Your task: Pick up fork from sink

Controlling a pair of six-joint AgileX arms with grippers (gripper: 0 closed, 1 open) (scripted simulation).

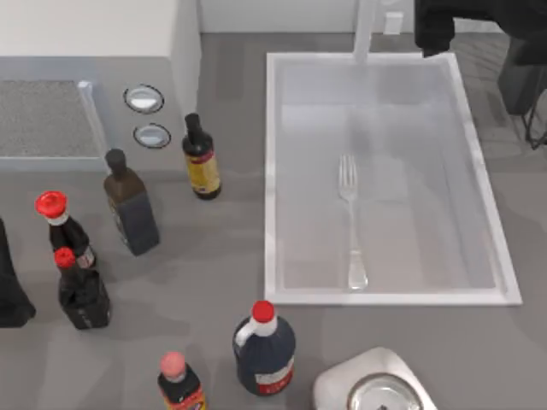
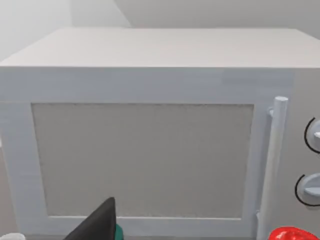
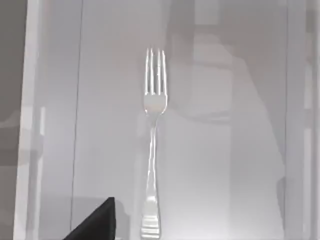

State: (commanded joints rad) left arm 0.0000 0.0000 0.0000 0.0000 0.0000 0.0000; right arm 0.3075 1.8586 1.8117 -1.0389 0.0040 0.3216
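Evidently untouched, the slim silvery four-tined metal fork [image 1: 349,220] is seen flat on the bottom of the large white rectangular sink [image 1: 272,179], tines away from the near rim, so its long handle is offered for gripping. Neither pincer's opening can be told.

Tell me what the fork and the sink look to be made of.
Fork: likely polished metal, going by its pale silvery sheen and bright glints on the handle. Sink: smooth white to light-grey, perhaps enamel, ceramic or plastic; its matte raised rim leaves that open.
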